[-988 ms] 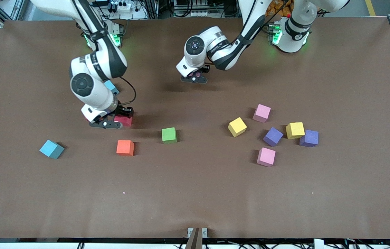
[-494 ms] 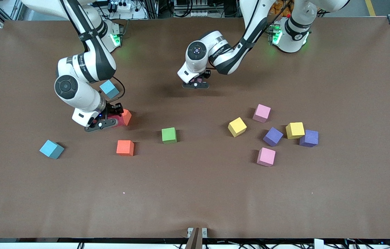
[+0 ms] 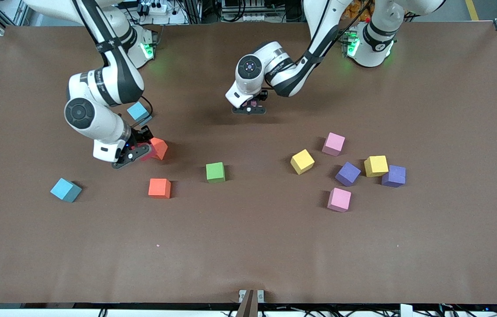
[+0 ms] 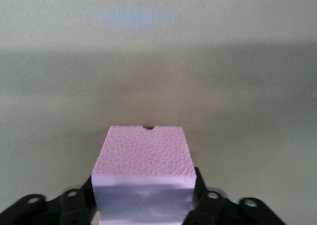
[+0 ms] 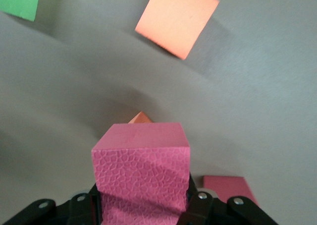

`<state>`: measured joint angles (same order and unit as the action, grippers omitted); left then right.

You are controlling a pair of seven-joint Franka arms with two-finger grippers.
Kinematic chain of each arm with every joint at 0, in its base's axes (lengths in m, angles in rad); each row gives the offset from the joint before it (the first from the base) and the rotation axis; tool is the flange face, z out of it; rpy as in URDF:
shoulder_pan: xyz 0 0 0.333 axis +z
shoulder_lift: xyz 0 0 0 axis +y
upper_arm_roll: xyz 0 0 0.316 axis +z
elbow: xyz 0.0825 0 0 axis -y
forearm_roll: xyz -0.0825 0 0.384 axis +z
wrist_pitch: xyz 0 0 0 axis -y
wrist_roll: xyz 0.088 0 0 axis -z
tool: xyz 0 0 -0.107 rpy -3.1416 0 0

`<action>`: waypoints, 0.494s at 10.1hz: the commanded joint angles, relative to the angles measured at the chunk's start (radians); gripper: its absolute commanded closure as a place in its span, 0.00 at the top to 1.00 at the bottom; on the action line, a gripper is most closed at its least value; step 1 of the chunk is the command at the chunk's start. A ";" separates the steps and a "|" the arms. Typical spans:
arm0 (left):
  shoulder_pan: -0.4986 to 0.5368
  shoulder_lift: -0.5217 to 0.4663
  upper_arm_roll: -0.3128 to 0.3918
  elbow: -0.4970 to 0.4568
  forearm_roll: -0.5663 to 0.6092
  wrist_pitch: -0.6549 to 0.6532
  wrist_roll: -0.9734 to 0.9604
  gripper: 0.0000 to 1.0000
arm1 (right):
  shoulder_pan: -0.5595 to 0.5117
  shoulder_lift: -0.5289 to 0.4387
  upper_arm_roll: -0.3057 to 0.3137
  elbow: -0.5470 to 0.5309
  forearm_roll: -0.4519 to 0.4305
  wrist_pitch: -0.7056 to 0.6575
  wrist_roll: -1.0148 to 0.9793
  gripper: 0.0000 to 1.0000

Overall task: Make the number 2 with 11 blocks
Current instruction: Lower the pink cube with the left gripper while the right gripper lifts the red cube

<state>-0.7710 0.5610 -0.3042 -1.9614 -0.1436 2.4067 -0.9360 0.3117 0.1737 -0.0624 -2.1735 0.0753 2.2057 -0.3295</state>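
My right gripper [image 3: 136,155] [image 5: 141,205] is shut on a red block [image 5: 141,170], well above the table. An orange block [image 3: 159,148] lies tilted below it, and a second red block [image 5: 225,188] rests on the table below the fingers. My left gripper [image 3: 248,108] [image 4: 143,205] is letting go of a pink block [image 4: 143,158] down at the table, toward the robots' bases. Loose on the table lie an orange block [image 3: 159,188], a green one [image 3: 215,172], two yellow [image 3: 302,161] [image 3: 376,166], two purple [image 3: 347,174] [image 3: 393,176] and two pink [image 3: 333,144] [image 3: 339,199].
One light-blue cube [image 3: 138,112] sits just by the right arm's wrist. Another light-blue cube [image 3: 65,189] lies toward the right arm's end of the table. The brown table [image 3: 248,246] stretches bare toward the front camera.
My right gripper has carried the red block toward the right arm's end of the table, uncovering the tilted orange block. My left gripper has barely shifted with the pink block.
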 commanded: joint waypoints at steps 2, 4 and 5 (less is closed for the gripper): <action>0.042 -0.126 0.025 0.007 -0.022 -0.113 -0.036 1.00 | -0.023 0.003 0.007 0.024 -0.037 -0.008 -0.025 0.23; 0.119 -0.220 0.025 0.009 -0.013 -0.205 -0.030 1.00 | -0.036 -0.005 0.009 0.024 -0.068 -0.018 -0.028 0.25; 0.156 -0.263 0.028 0.007 0.002 -0.224 -0.020 1.00 | -0.027 -0.005 0.012 0.026 -0.068 -0.018 -0.032 0.25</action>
<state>-0.6594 0.3815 -0.2780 -1.9305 -0.1437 2.2275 -0.9636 0.2937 0.1748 -0.0644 -2.1555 0.0277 2.2031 -0.3481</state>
